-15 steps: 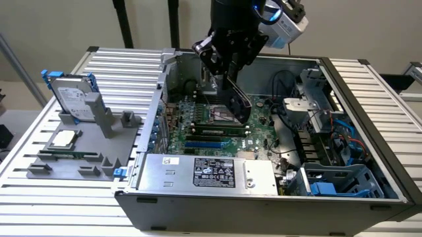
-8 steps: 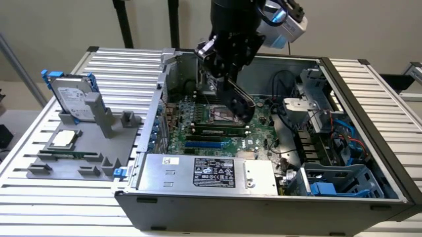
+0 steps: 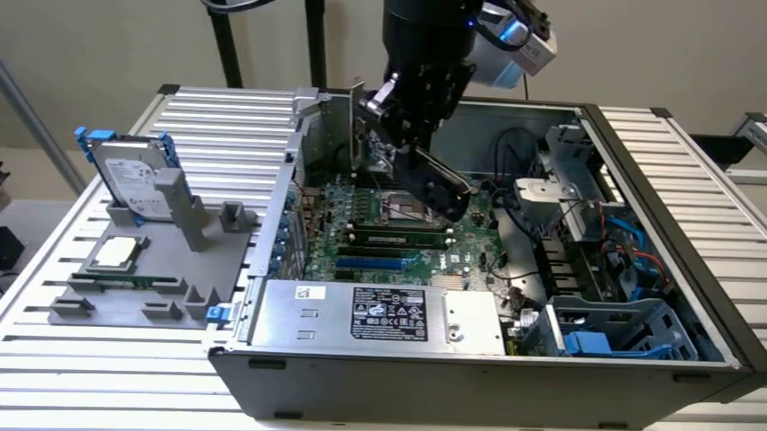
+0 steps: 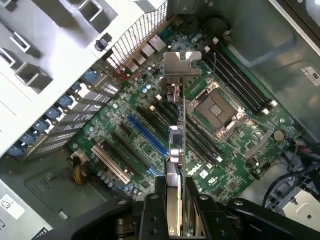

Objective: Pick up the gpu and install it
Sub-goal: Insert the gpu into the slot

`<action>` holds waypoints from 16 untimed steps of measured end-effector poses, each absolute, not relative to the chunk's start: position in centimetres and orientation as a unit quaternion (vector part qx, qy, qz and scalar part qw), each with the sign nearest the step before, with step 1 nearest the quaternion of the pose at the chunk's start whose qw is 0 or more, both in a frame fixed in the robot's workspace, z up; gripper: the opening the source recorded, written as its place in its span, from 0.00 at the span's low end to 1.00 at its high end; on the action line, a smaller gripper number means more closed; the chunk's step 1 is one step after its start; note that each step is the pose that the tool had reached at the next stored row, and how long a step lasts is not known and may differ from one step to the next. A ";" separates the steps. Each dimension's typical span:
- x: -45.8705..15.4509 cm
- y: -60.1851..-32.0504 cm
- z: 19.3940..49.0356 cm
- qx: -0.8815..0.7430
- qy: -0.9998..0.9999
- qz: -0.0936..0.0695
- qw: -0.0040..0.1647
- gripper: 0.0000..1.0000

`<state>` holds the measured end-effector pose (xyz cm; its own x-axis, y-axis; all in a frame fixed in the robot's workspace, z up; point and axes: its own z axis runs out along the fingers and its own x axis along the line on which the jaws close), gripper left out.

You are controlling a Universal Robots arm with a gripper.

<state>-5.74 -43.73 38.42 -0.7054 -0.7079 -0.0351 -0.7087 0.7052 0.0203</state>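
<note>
On the exterior view's left, well away from my fingers (image 4: pixel 151 215), the drive (image 3: pixel 129 184) stands upright in its grey tray (image 3: pixel 132 305) on the counter (image 3: pixel 72 377). Now into the open case (image 3: pixel 480 386): my fingers are clamped on the gpu (image 4: pixel 176 145), edge-on, its bracket (image 4: pixel 181 62) at the end farthest from them, over the board (image 4: pixel 120 115), the blue slot (image 4: pixel 147 136) below and near.

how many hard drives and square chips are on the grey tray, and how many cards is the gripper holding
hard drive on the grey tray: 1
square silver chip on the tray: 1
gpu clamped in the gripper: 1
total: 3
</note>
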 end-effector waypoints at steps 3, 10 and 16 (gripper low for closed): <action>-5.7 -43.7 38.2 -0.408 0.913 0.016 0.013 0.00; -5.7 -43.7 37.7 -0.465 0.885 0.015 0.015 0.00; -5.7 -43.7 37.0 -0.513 0.858 0.016 0.015 0.00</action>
